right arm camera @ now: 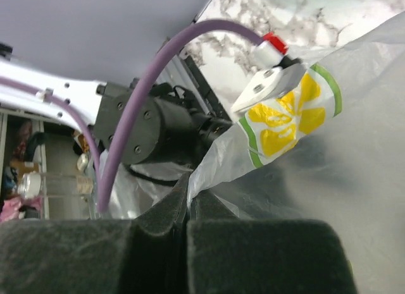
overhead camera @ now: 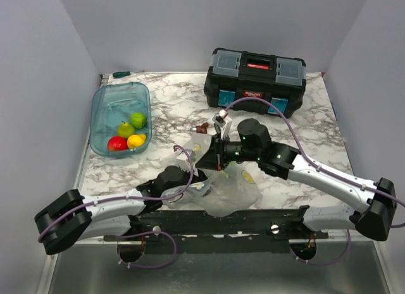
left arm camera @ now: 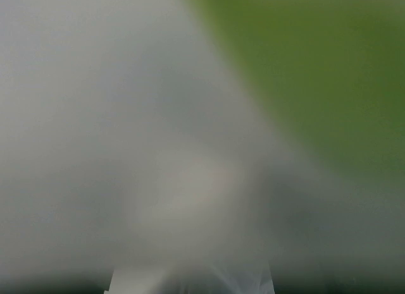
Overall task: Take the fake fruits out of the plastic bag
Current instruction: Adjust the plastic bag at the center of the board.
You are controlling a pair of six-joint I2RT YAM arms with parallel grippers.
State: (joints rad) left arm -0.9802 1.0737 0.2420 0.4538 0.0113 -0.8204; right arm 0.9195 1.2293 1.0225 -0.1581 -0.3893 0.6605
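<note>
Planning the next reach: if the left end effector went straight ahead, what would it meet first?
Probably the plastic bag: the left end effector points into it, and its wrist view shows only blurred grey and green.

On the marble worktop (overhead camera: 177,104), a black toolbox (overhead camera: 255,81) sits at the back, a translucent teal tub (overhead camera: 112,104) at the left.

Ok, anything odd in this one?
Only the left wrist view: it is a total blur of grey and green, seemingly because the left tool is buried in the plastic bag. Nothing looks spilled or damaged.
</note>
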